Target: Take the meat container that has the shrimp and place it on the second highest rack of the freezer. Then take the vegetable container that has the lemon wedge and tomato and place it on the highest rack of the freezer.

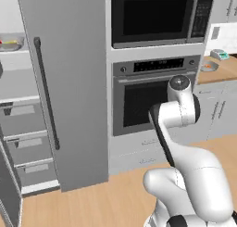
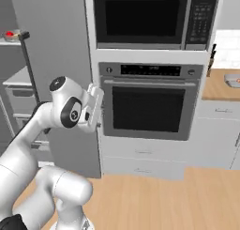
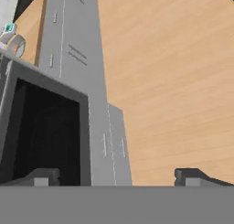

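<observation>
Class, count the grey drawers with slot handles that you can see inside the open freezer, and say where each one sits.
3, stacked below the shelves in the freezer: the top drawer, the middle drawer and the bottom drawer. The door hides their right ends, so more could be out of sight.

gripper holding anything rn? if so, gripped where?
Nothing held. The gripper is open, its fingertips wide apart with bare floor and oven front between them.

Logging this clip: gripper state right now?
Gripper: open, jaws spread wide, nothing between them; it faces the oven front and floor.
</observation>
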